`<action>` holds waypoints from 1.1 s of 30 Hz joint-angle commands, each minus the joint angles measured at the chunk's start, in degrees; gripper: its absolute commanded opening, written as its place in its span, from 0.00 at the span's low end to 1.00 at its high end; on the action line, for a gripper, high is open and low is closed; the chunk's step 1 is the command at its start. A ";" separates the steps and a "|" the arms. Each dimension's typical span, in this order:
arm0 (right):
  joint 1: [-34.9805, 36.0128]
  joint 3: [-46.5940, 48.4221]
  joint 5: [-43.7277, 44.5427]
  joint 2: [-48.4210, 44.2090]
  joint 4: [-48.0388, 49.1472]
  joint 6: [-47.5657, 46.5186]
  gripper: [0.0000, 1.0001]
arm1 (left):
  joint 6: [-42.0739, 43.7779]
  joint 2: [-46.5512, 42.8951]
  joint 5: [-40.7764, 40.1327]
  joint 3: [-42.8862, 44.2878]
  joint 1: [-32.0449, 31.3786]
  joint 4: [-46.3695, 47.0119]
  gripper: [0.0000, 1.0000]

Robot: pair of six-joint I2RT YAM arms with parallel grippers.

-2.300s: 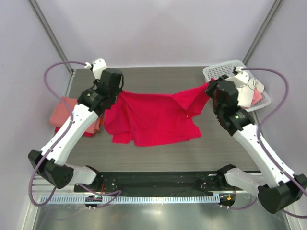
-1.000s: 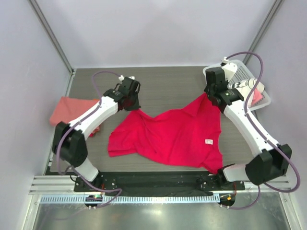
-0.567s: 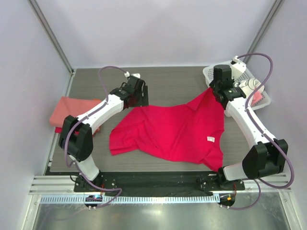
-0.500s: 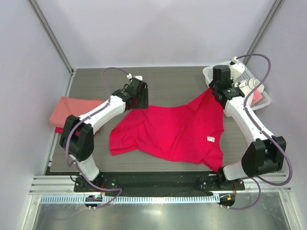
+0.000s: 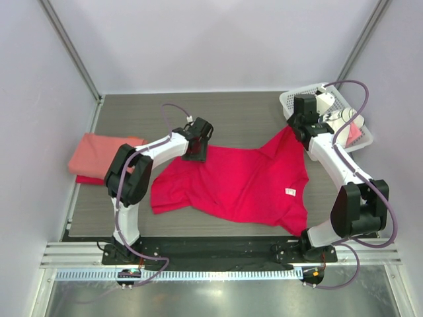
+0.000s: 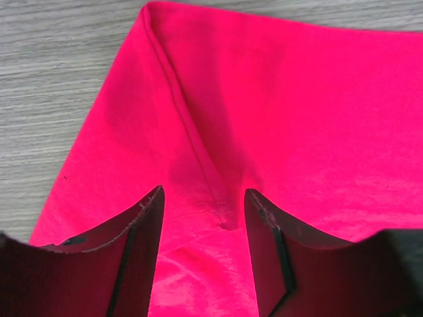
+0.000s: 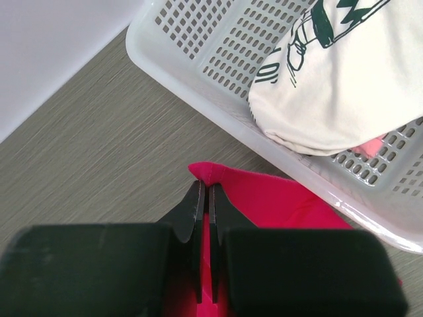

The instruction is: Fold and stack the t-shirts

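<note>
Though rumpled, soft crimson t-shirt (image 5: 238, 181), corner pinched by right gripper (image 7: 203, 198), left gripper (image 6: 204, 193) spread over its seam.

On your worktop (image 5: 231, 115), a spread t-shirt (image 5: 244, 185) lies in the middle. Your left tool (image 6: 203, 201) is over its far left corner, your right tool (image 7: 203, 195) at its far right corner. Behind that corner, far right, stands a basket (image 7: 198, 66) with a second t-shirt (image 7: 344, 86) in it. Folded t-shirts (image 5: 99, 153) lie stacked at the left edge.
</note>
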 commanded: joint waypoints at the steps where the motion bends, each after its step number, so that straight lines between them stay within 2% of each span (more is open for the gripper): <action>1: -0.34 0.07 -0.11 -0.73 3.33 0.71 0.01 | -0.18 0.06 2.04 2.74 0.18 -0.82 0.51; 2: -0.52 -0.02 -0.28 -0.64 3.41 0.80 0.01 | -0.36 0.15 2.31 2.74 0.18 -0.91 0.49; 6: -0.43 -0.11 -0.55 -0.64 3.41 0.80 0.01 | -0.88 -0.11 1.35 2.22 0.18 -1.08 0.29; 11: -0.69 -0.29 -0.81 -0.73 3.33 0.80 0.01 | -0.97 -0.73 0.47 2.48 0.27 -2.49 0.24; 13: -0.78 -0.29 -1.08 -0.73 3.41 0.88 0.01 | -1.24 -0.99 0.11 2.48 0.27 -3.10 0.29; 14: -0.78 -0.29 -1.16 -0.81 3.33 0.88 0.01 | -1.32 -1.08 0.28 2.48 0.18 -3.10 0.46; 15: -0.78 -0.37 -1.08 -0.90 3.41 0.88 0.01 | -1.32 -1.08 0.72 2.39 0.18 -3.10 0.51; 17: -0.96 -0.37 -1.25 -0.90 3.33 0.88 0.01 | -1.32 -0.82 2.30 2.48 0.27 -3.10 0.53; 22: -1.05 -0.46 -1.60 -0.81 3.41 0.97 0.01 | -1.67 -0.03 3.63 2.39 0.27 -3.10 0.44; 23: -1.05 -0.46 -1.78 -0.81 3.33 0.97 0.01 | -1.76 0.14 3.02 2.30 0.27 -3.10 0.37; 26: -1.22 -0.55 -1.78 -0.81 3.33 1.06 0.01 | -2.03 -0.29 1.87 1.86 0.27 -3.19 0.26; 32: -1.31 -0.64 -2.13 -0.90 3.33 1.06 0.01 | -2.03 -0.29 1.87 1.43 0.71 -3.81 0.18; 33: -1.40 -0.72 -2.05 -0.90 3.41 1.06 0.01 | -2.03 -0.29 2.13 1.42 0.71 -3.81 0.21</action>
